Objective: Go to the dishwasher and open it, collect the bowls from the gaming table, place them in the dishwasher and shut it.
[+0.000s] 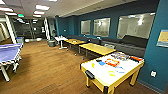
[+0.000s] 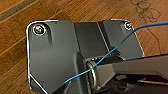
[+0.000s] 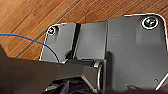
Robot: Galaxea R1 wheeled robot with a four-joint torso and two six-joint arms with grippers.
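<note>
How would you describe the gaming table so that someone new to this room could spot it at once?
Start at the teal wall on the right of the head view. The gaming table stands on the wooden floor just before it, nearest the camera. Unlike the plain yellow-orange tables behind and the blue table-tennis table opposite, it has a white top, yellow edge and colourful items.

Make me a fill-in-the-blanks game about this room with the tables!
1. The gaming table has a white top and a ____ edge.
2. The table-tennis table is coloured ____.
3. The floor is made of ____.
4. The wall beside the gaming table is painted ____.

Missing words: yellow; blue; wood; teal
</note>
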